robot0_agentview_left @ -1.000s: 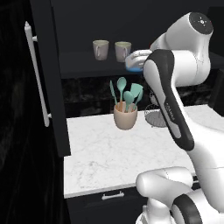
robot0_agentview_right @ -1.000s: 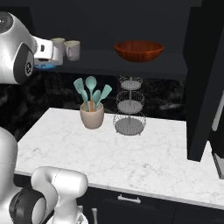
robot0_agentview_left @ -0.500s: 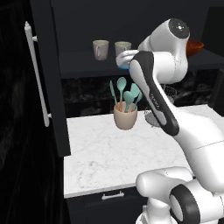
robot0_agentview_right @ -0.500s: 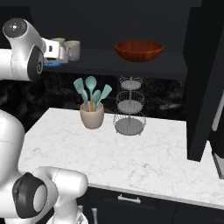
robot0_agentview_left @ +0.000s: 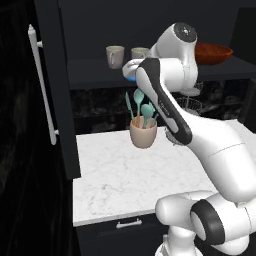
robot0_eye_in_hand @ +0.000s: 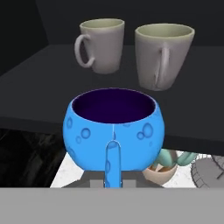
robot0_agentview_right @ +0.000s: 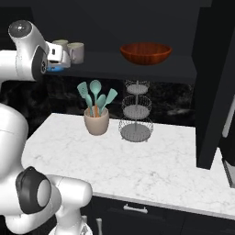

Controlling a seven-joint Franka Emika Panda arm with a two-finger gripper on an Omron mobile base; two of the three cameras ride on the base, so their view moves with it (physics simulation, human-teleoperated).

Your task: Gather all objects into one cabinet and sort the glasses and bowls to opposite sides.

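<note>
The pincer [robot0_eye_in_hand: 112, 186] is clamped on the handle of the small blue mug [robot0_eye_in_hand: 113, 130], carrying it upright just short of the cabinet shelf [robot0_eye_in_hand: 39, 87], with the table [robot0_agentview_left: 125, 175] and the beige utensil pot [robot0_agentview_left: 143, 134] below it. The mug looks like glazed ceramic: rigid, light for its size, glossy and therefore likely slippery, and liable to chip if knocked on the shelf edge. A pinch on the handle, as here, seems the sensible hold, since the rounded belly offers little purchase. On the shelf beyond stand two grey-beige cups [robot0_eye_in_hand: 101, 45], close together but apart. Farther along the same shelf sits the wide red-brown bowl [robot0_agentview_right: 146, 53], probably heavier and best taken by its rim.
</note>
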